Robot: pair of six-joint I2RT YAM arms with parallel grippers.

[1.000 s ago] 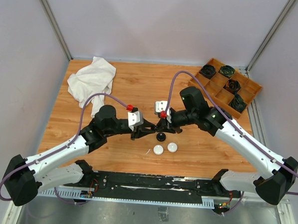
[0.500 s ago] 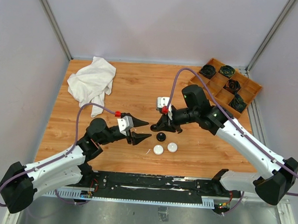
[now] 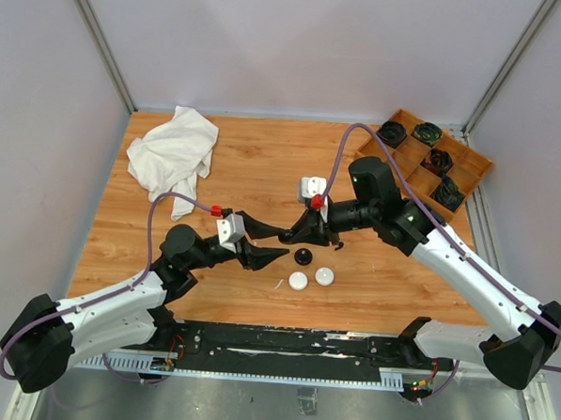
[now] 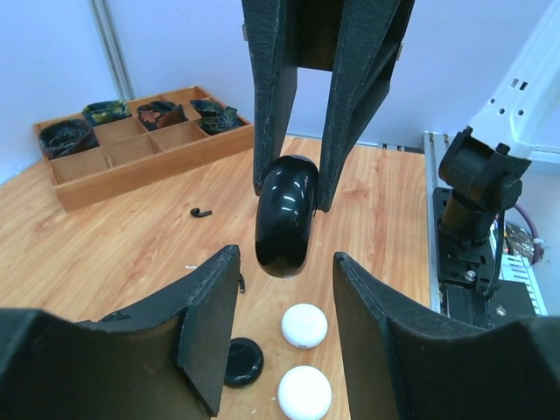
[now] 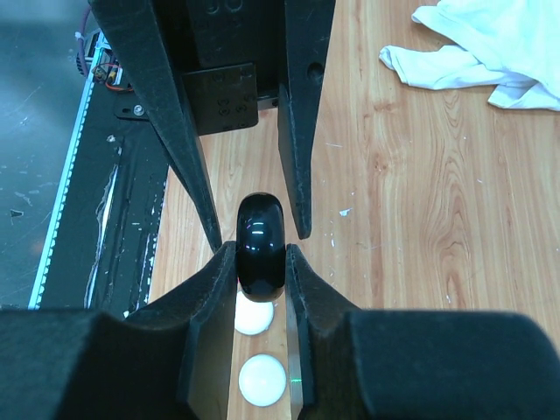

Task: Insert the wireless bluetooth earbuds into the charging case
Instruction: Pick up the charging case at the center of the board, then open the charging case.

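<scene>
Black and glossy, the case (image 4: 286,210) hangs on edge above the table (image 3: 245,170), pinched across its flat faces by the right gripper (image 5: 261,249). That gripper's jaws are nearly together, with both pads pressed on the case.

Left gripper (image 4: 287,262) meets it nose to nose, with its jaws about half open. Its fingers (image 5: 166,114) flank the far end of the case, with a gap on each side, and grip nothing.

One black earbud (image 4: 201,212) lies alone on the wood, and nothing touches it. In the left wrist view it sits at 10 o'clock from the case, between the case and the tray (image 4: 149,171). A smaller dark bit near the left finger is too small to tell.

Seen from above, a black puck (image 3: 303,257) rests on the table at about 5 o'clock from where the grippers meet. Two white pucks (image 3: 298,281) sit side by side at its 5 to 6 o'clock, close to each other and apart from it.

At the table's 1 o'clock corner, the tray holds dark coiled things in some compartments. A white cloth (image 3: 173,153) lies crumpled at 10 o'clock.
</scene>
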